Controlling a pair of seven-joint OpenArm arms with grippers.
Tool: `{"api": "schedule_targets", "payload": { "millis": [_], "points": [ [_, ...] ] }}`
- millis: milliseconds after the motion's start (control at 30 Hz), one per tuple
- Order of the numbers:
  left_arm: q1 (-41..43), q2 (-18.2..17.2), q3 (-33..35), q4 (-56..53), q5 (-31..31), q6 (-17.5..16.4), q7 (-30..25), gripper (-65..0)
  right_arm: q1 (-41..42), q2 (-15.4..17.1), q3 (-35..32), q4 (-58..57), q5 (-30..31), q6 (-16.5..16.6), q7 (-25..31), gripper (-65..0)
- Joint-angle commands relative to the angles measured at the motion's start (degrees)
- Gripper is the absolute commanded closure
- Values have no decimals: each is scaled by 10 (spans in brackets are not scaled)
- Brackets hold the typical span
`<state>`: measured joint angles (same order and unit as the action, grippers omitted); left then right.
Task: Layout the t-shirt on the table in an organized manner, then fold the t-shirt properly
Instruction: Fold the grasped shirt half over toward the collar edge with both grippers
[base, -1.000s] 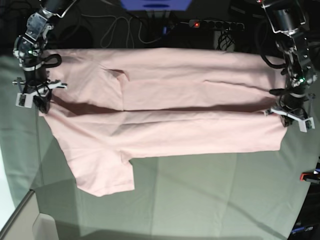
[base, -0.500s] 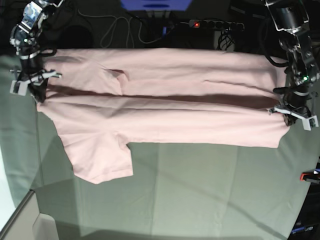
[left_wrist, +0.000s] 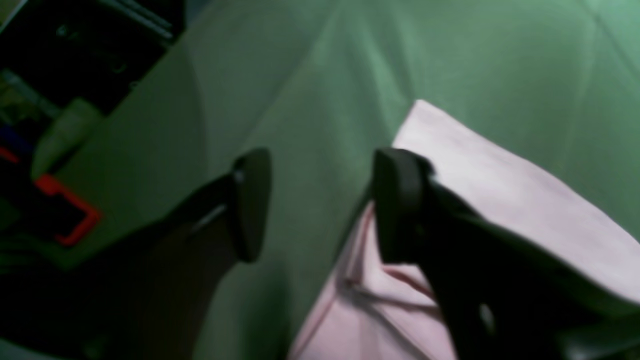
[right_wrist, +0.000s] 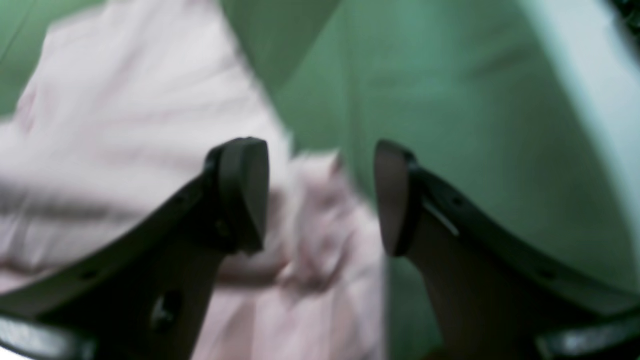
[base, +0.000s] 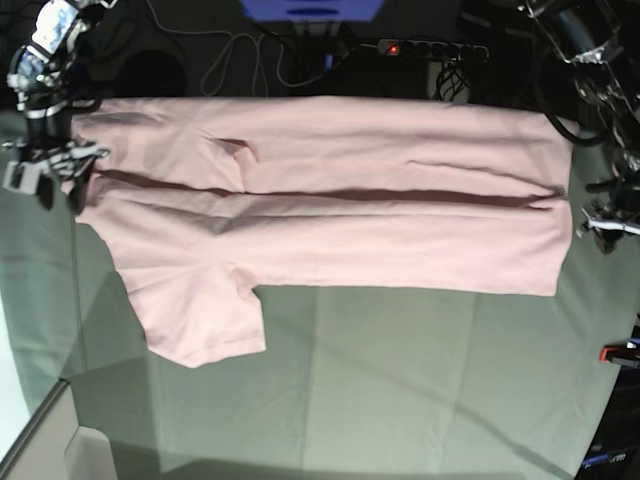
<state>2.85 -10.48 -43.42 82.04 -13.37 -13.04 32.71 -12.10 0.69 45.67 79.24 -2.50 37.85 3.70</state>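
The pale pink t-shirt (base: 330, 230) lies lengthwise across the table (base: 400, 380), with a long crease line running through its middle and one sleeve (base: 205, 325) sticking out toward the front left. My left gripper (base: 608, 228) is at the shirt's right end, open. In the left wrist view, the left gripper (left_wrist: 322, 205) has only green cloth between its fingers, and the shirt's corner (left_wrist: 500, 190) lies beside one fingertip. My right gripper (base: 40, 178) is at the shirt's left end, also open. The blurred right wrist view shows the right gripper (right_wrist: 320, 197) hanging above rumpled pink cloth (right_wrist: 125, 150).
A black power strip (base: 430, 47) and cables lie behind the table's far edge. A red clamp (base: 618, 352) sits at the right edge, also in the left wrist view as the clamp (left_wrist: 70, 210). The table's front-left corner (base: 40, 440) drops off.
Both grippers have opened and let go of the shirt's ends, then drawn outward and back. The lifted fold has settled flat on the table.
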Motion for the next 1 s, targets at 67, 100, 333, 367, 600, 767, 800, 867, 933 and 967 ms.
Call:
{"api": "schedule_targets", "payload": {
  "millis": [67,100,333,367,600,767,800,867,933,967],
  "points": [
    [-57,-13,3,-37,-7,-3,-22,-396,30,9,7,5,9,2,10,-341],
    [-74,-18,3,-58,-2,-3,-22,-406,39,9,4,-2,8,2,10,-341],
    [-192,-57,48,-246,37,-4,-26,-415,122,31,-7,-53,-9,2,-27,-342],
    [-205,-60,63,-267,38,-4,-37,-415,133,37,-13,-57,-23,2,-43,-341],
    [-243,-71,178,-387,39,2,-168,-413,161,37,-21,-80,-50,2,-68,-340],
    [-252,-71,179,-453,38,2,-198,-412,160,38,-21,-81,-50,2,-70,-340],
    [-252,-72,179,-463,37,2,-207,-412,160,38,-21,-81,-50,2,-70,-340],
    [-251,-72,179,-479,39,2,-222,-412,161,38,-22,-81,-50,2,-70,-340],
    [-251,-73,181,-503,40,1,-240,-412,162,38,-22,-82,-50,2,-70,-340],
    [-251,-73,182,-515,40,0,-251,-412,162,38,-22,-82,-50,2,-70,-340]
  ]
}}
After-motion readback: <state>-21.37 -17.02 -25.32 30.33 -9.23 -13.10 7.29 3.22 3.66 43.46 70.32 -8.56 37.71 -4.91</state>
